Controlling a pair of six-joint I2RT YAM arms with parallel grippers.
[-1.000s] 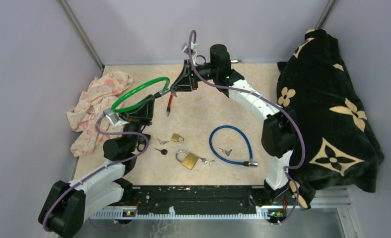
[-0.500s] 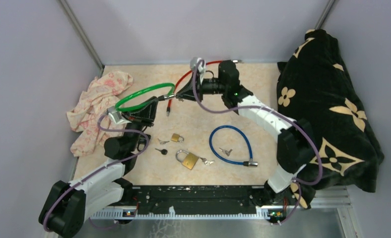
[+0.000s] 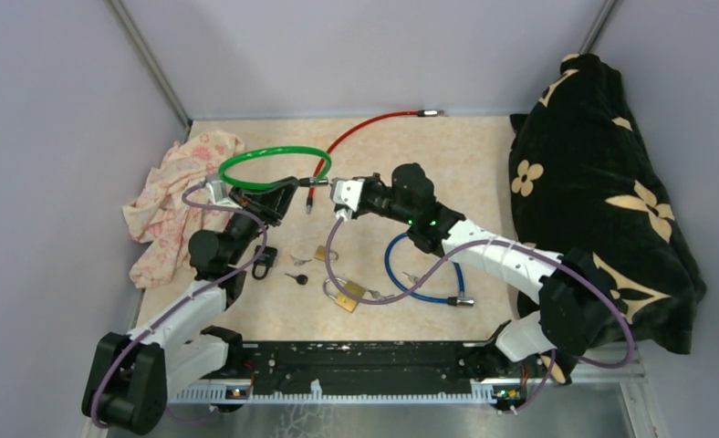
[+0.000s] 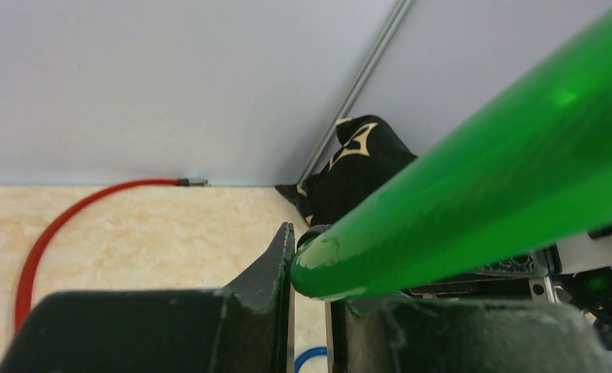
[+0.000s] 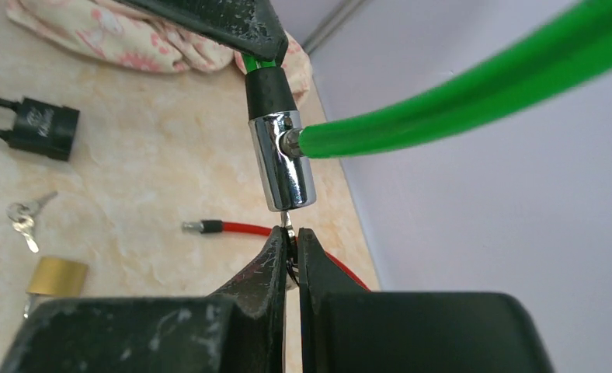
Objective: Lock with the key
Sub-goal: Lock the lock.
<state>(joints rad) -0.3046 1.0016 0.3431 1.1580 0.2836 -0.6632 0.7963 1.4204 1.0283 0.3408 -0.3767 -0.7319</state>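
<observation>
The green cable lock (image 3: 274,151) is held up over the back left of the table. My left gripper (image 3: 287,190) is shut on its cable just behind the black collar, and the green cable (image 4: 481,179) fills the left wrist view above the jaws (image 4: 309,287). In the right wrist view the chrome lock cylinder (image 5: 282,162) hangs upright with the cable's other end plugged into its side. A small key (image 5: 289,227) sticks out of its underside. My right gripper (image 5: 290,237) is shut on that key, directly below the cylinder, and shows in the top view as the right gripper (image 3: 330,188).
A red cable (image 3: 365,132) lies along the back. A blue cable lock (image 3: 424,269), two brass padlocks (image 3: 347,294) (image 3: 325,253), a black padlock (image 3: 263,265) and loose keys (image 3: 298,276) lie mid-table. A pink cloth (image 3: 178,196) lies left, a black blanket (image 3: 602,201) right.
My right arm swung down from the back of the table to the lock cylinder and its jaws shut on the key. The left gripper carried the green loop slightly back and right.
</observation>
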